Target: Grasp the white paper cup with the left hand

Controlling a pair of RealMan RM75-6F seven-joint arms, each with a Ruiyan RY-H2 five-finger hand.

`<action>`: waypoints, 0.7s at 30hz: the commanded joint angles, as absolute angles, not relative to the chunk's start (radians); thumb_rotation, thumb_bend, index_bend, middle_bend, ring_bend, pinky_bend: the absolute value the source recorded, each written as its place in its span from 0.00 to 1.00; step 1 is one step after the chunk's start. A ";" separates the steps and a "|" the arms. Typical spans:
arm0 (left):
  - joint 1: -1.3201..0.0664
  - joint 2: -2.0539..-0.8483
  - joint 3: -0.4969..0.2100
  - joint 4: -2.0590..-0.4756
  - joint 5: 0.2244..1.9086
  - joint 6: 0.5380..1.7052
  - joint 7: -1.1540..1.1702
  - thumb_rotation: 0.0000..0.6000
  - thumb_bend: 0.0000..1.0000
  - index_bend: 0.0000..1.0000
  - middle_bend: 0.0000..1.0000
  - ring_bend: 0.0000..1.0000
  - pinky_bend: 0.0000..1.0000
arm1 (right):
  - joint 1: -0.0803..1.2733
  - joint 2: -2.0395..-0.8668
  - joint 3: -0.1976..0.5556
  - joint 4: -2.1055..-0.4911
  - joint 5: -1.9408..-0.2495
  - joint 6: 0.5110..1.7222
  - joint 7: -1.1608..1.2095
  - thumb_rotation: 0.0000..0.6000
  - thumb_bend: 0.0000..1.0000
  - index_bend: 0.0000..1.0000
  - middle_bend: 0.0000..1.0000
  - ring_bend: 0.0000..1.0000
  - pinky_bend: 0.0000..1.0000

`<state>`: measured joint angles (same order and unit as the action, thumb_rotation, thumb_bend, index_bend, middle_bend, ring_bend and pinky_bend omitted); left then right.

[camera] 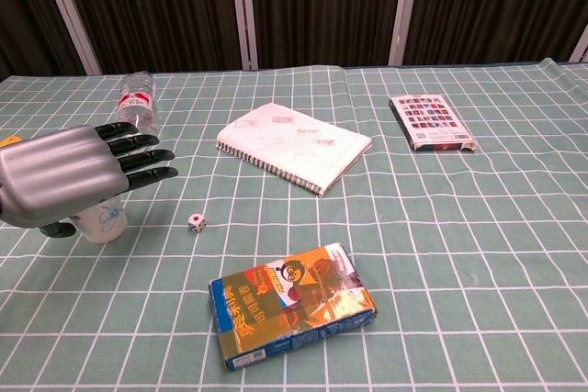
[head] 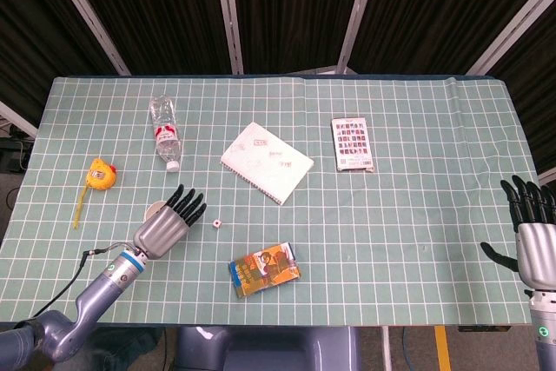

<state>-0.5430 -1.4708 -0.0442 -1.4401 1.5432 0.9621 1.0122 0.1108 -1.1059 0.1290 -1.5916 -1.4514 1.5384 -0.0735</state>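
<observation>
The left hand (head: 167, 227) is beside the white paper cup (head: 155, 209), fingers spread and straight, holding nothing. The cup stands upright at the bench's (head: 417, 215) eight o'clock, mostly hidden behind the hand. This looks like the approach; next, curl fingers around the cup.

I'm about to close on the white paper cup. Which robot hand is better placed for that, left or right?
Left. The left robot hand is beside the white paper cup, fingers spread, not yet gripping. The right robot hand sits open at the table's far right edge, well away from the cup.
</observation>
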 commanded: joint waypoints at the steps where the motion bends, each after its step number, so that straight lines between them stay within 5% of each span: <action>1: -0.549 -1.484 -0.040 -1.421 1.547 0.975 1.001 1.00 0.00 0.32 0.24 0.19 0.26 | 0.111 -1.105 0.130 -1.590 -1.452 1.537 -0.069 1.00 0.00 0.00 0.00 0.00 0.00; 6: -0.542 -1.498 -0.043 -1.391 1.533 1.006 0.966 1.00 0.00 0.56 0.46 0.38 0.40 | 0.112 -1.104 0.131 -1.585 -1.455 1.534 -0.060 1.00 0.00 0.00 0.00 0.00 0.00; 15: -0.524 -1.433 -0.110 -1.481 1.440 1.042 0.548 1.00 0.00 0.59 0.47 0.39 0.41 | 0.112 -1.107 0.131 -1.584 -1.457 1.529 -0.063 1.00 0.00 0.00 0.00 0.00 0.00; 21: -0.546 -1.325 -0.169 -1.533 1.340 0.873 -0.047 1.00 0.00 0.58 0.46 0.39 0.41 | 0.114 -1.114 0.131 -1.580 -1.455 1.523 -0.075 1.00 0.00 0.00 0.00 0.00 0.00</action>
